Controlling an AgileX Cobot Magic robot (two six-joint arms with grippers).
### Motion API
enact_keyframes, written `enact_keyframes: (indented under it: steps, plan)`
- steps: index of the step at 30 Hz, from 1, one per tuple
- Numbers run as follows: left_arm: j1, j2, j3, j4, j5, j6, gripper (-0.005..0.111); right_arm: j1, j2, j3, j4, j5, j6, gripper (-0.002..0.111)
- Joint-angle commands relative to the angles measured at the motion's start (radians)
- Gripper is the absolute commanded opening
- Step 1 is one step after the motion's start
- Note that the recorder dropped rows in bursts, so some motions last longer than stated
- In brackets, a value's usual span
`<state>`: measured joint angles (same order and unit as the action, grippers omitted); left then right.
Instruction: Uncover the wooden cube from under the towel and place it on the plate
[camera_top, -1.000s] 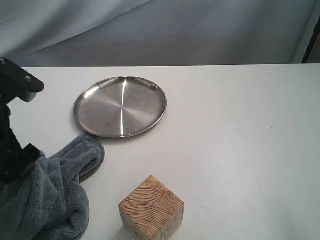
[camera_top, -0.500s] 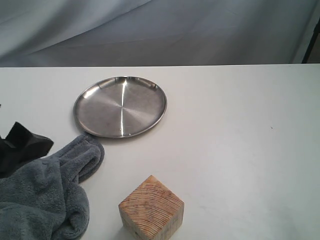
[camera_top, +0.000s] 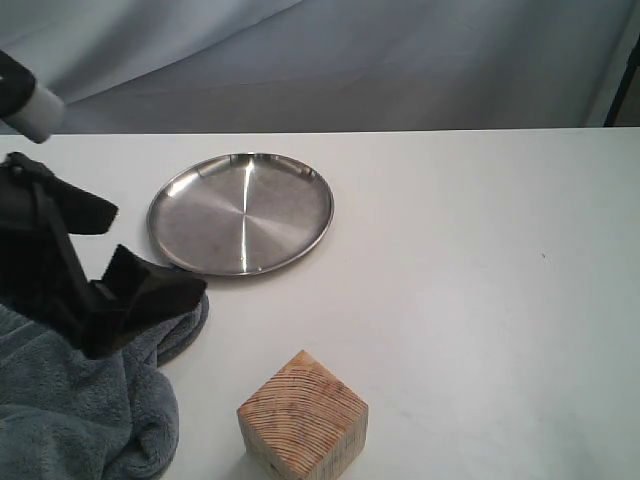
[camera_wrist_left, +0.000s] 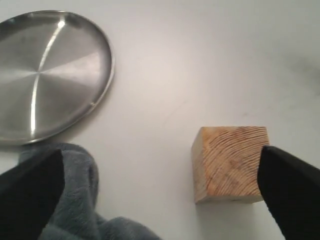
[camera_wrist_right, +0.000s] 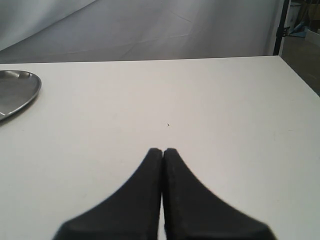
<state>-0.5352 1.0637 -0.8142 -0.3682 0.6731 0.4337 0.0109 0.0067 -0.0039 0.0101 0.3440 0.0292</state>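
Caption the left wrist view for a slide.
Open left gripper above uncovered pale wooden cube, bunched blue-grey fleece towel and empty round steel plate.

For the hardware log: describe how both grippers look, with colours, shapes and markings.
The left gripper and right gripper have matte black, wedge-shaped fingers tapering to blunt tips. A white rounded arm segment shows on the left arm. No cables or markings are visible.

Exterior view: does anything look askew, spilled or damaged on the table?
Nothing is damaged or spilled. The towel lies crumpled in a heap at the left. The wooden cube sits uncovered, turned corner-on. The plate lies flat and empty.
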Motion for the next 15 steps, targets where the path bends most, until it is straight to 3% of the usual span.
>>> enact_keyframes:
  steps: [1, 5, 8, 15]
  plan:
    - [0.001, 0.083, 0.006, -0.247, -0.042, 0.255, 0.105, 0.000, -0.007, 0.004, -0.010, -0.002, 0.001, 0.000]
    - [0.001, 0.171, 0.006, -0.414, -0.040, 0.399, 0.105, 0.000, -0.007, 0.004, -0.010, -0.002, 0.001, 0.000]
    - [0.001, 0.221, 0.006, -0.498, -0.037, 0.413, 0.105, 0.000, -0.007, 0.004, -0.010, -0.002, 0.001, 0.000]
    - [-0.003, 0.297, 0.006, -0.511, -0.033, 0.432, 0.105, 0.000, -0.007, 0.004, -0.010, -0.002, 0.003, 0.000]
